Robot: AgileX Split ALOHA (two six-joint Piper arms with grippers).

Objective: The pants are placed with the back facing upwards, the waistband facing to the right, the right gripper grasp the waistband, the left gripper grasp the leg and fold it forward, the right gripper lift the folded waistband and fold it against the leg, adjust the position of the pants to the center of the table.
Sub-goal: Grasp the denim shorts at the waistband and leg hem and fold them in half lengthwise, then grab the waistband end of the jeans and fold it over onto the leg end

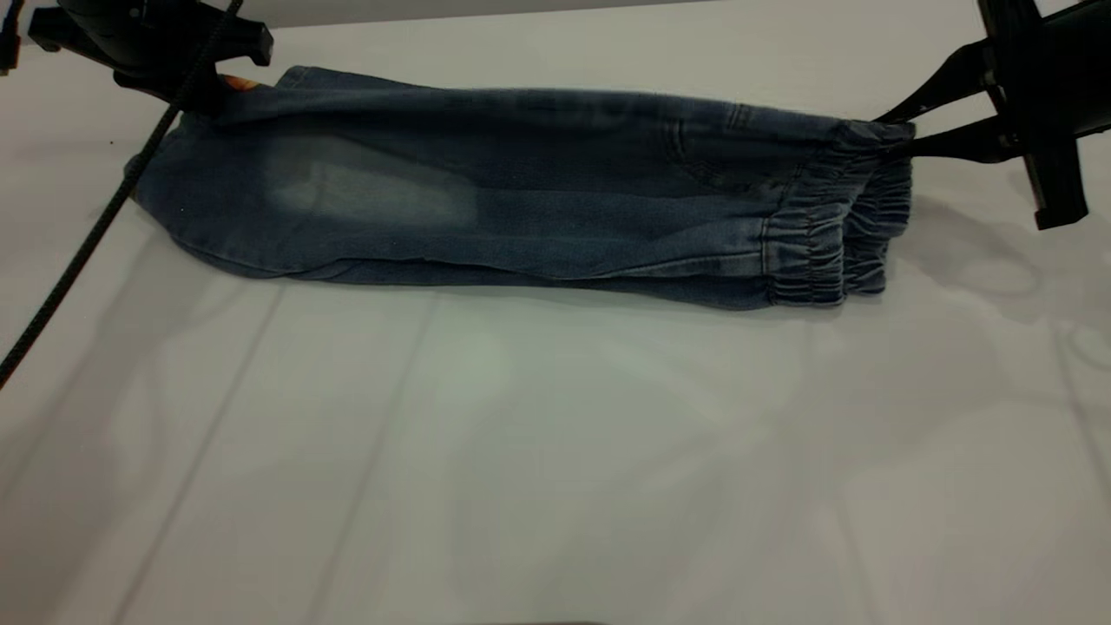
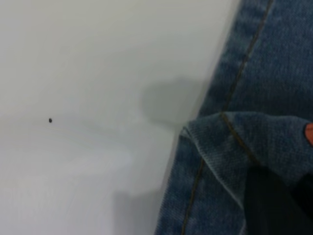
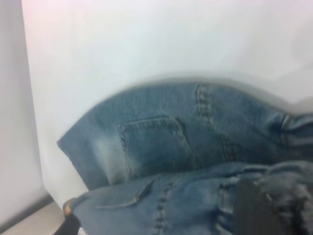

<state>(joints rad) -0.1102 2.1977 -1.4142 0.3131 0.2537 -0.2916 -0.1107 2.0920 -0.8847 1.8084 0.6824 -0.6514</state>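
The blue denim pants (image 1: 521,191) lie folded lengthwise across the far part of the white table (image 1: 555,451), with the puckered waistband (image 1: 833,234) at the right. My right gripper (image 1: 894,139) is shut on the waistband's upper far corner, and its dark finger (image 3: 254,210) presses into the gathered band (image 3: 293,191). My left gripper (image 1: 204,91) is shut on the leg end at the far left, holding the hem (image 2: 230,142) folded over the layer beneath. An orange bit of print (image 1: 239,83) shows beside it. A back pocket (image 3: 154,144) faces up.
A black cable (image 1: 87,243) hangs from the left arm and slants down over the table's left side. The table's far edge (image 1: 521,17) runs just behind the pants. Bare tabletop stretches in front of the pants.
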